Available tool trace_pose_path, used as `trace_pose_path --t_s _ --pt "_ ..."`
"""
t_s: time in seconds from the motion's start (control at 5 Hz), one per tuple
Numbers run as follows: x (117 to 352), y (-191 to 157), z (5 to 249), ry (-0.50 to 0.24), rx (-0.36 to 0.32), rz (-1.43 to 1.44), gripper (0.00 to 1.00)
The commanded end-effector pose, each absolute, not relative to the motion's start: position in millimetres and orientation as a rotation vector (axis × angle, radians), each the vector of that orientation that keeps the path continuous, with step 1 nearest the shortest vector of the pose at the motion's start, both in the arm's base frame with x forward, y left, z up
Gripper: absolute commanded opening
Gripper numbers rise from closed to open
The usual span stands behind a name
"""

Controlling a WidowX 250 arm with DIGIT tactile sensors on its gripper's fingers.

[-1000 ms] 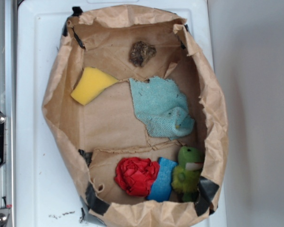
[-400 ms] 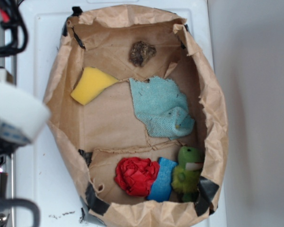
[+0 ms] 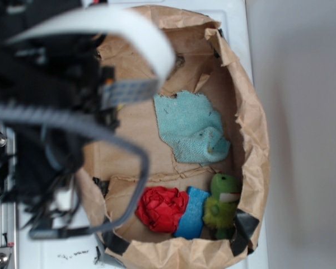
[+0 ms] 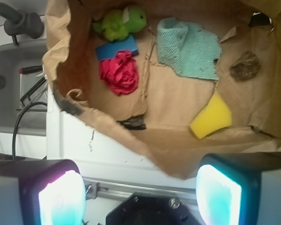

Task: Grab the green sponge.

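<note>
In the paper bag (image 4: 65, 42): green sponge (image 4: 119, 23), red cloth (image 4: 118, 73), yellow sponge (image 4: 210, 115); jaws wide, empty.

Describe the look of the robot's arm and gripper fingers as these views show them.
The arm is blurred black hardware, crossed by a broad white band and looping grey-black cables, with a small grey label plate. In the wrist view the gripper has two dark fingers with pale glossy pads, one tinged pink, both cyan-edged.
</note>
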State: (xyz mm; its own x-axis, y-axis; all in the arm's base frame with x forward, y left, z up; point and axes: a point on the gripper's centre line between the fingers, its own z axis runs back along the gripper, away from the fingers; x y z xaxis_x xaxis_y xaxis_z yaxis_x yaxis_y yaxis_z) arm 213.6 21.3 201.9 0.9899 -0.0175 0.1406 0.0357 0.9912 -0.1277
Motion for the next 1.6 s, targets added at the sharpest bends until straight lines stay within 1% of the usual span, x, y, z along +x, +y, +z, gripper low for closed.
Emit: trace_pose_path --t_s 0.0,0.2,0.4,0.6,0.8,1.0,1.4 --pt "239.4 55.0 190.1 -0.18 -0.029 0.059 1.0" --pt "245.6 57.9 178.8 -0.218 0.01 0.071 1.0" --pt "249.8 56.8 168.9 -0.241 0.024 0.065 1.0" --pt "253.8 59.4 159.6 -0.237 0.062 0.075 1.0" --pt "252.9 58.9 155.3 -0.233 0.067 0.077 1.0" --pt "252.7 58.5 146.4 -0.244 0.078 0.085 1.0" --pt "252.7 58.5 146.4 -0.244 0.078 0.085 1.0"
